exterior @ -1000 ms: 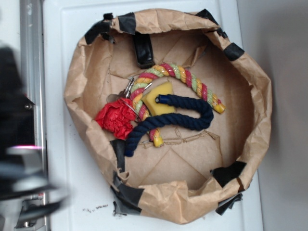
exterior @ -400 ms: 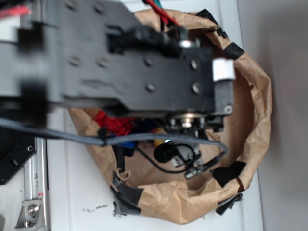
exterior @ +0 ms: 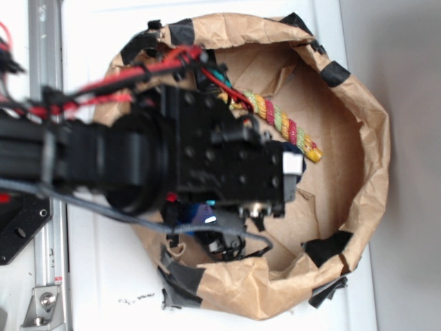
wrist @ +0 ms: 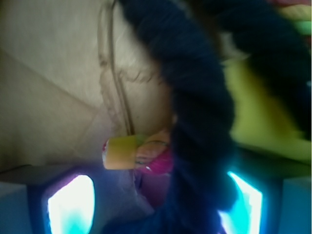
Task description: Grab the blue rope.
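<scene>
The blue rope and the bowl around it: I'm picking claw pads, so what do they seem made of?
The blue rope looks like soft, matte twisted fibre, perhaps cotton: thick dark strands spiral along it with a fuzzy edge, though the wrist view is blurred. The bowl looks like crumpled brown paper, dull and creased, its rim patched with black tape.

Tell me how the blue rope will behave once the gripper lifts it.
The blue rope is thick, twisted fibre lying in a curve, so it will probably sag and dangle rather than stay stiff. Its fuzzy surface suggests decent grip, not slippery. It crosses the striped rope, so that one might get dragged along.
</scene>
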Motion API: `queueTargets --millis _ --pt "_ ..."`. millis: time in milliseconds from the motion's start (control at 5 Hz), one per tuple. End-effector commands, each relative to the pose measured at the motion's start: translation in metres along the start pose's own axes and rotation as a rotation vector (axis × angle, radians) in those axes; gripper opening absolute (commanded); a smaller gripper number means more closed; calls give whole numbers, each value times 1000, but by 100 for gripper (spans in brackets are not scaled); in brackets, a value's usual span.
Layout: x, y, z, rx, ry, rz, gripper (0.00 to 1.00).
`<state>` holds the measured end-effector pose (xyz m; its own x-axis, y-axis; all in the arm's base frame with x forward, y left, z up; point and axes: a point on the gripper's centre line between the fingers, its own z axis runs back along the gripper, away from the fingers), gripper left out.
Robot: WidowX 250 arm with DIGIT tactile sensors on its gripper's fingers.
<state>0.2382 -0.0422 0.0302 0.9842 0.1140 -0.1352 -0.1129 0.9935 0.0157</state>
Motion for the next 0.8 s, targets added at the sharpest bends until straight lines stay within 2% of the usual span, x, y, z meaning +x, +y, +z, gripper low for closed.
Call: queueTargets --millis 0,200,400,600 --pt "7 0 40 -40 -117 9 0" --pt "21 4 94 -77 -265 -13 0" --pt "34 -5 140 -112 -333 -85 0" --pt "35 -13 129 -94 -321 -140 0"
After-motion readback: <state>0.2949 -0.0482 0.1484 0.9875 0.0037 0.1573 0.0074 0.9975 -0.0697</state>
